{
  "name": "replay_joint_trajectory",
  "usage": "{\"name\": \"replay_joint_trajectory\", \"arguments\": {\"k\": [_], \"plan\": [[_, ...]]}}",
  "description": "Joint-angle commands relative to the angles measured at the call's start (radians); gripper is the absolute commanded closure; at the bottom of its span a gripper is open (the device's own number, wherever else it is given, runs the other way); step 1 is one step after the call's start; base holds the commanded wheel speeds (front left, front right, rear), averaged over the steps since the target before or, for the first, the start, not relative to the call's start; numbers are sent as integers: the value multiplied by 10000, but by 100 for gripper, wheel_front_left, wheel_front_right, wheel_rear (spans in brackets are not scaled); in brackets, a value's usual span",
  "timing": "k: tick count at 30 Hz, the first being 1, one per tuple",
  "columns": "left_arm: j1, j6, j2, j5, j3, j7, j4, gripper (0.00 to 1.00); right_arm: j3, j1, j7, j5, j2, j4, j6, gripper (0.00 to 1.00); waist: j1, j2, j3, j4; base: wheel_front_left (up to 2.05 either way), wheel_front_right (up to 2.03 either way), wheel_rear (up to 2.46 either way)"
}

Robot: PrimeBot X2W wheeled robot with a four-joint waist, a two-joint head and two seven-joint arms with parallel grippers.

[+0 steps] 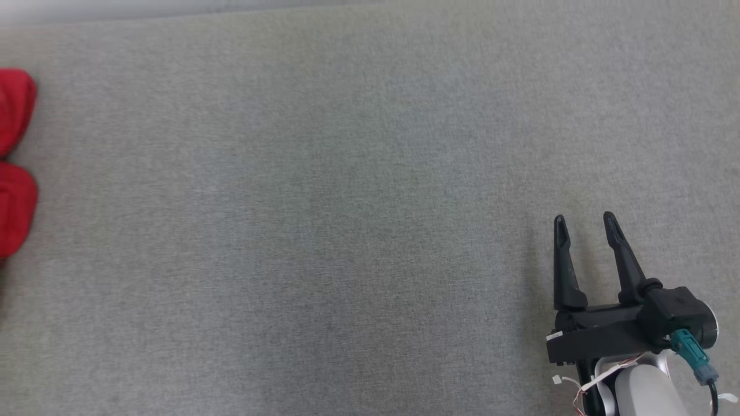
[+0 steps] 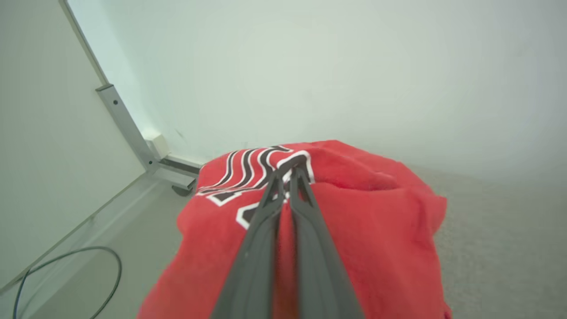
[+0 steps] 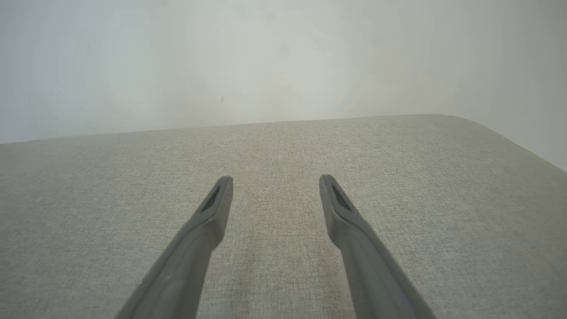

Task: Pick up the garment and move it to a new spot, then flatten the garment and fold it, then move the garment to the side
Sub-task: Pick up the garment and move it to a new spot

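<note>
Holding the garment: the left tool (image 2: 290, 170) has its two dark fingers drawn together on the red garment (image 2: 363, 221), with a thin strip of red cloth showing between them.
Left tool, tips: they rest at the black-and-white print (image 2: 248, 170) on the upper fold of the cloth.
Right tool (image 1: 584, 217): its fingers stand well apart and carry nothing. It hangs above the bare grey desk (image 1: 347, 202) at the lower right of the head view.
Right tool, wrist view (image 3: 275, 178): the spread fingers point across the woven desk top (image 3: 443, 199) toward a pale wall (image 3: 283, 57).
Garment, position: it lies bunched at the far left of the desk. In the head view it shows as two red lobes (image 1: 14, 202), cut off by the left border.
Surroundings: a grey metal frame (image 2: 128, 128) stands beyond the garment and a dark cable (image 2: 116, 261) loops below it.
Hard to make out: the print is partly covered by the fingers, so its design cannot be read. The garment's full outline cannot be told.
</note>
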Motion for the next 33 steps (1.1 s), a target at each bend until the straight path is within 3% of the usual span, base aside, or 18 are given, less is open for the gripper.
{"name": "replay_joint_trajectory", "arguments": {"k": [1,9,17,25,33], "plan": [[-303,22,174,136,-68,-211,-228,100,47,126,-6,48,24,53,-21,0,0,-1,-323,223,0,0,0],[-1461,-4,426,683,-558,-509,-2208,100,291,250,-6,384,21,245,-21,0,0,-1,-817,257,0,0,0],[-2260,100,-10,818,-1327,596,-5045,100,557,297,-6,849,21,378,-21,0,0,-1,-1164,-387,0,0,0],[-2320,522,-1258,735,-2350,1704,-7347,100,785,343,-6,1183,24,462,-21,0,0,-1,-1291,-1365,0,0,0],[-1066,790,-2780,684,-3628,1840,-7889,100,863,408,-6,1317,21,511,-21,0,0,-1,-1409,-2288,0,0,0]]}}
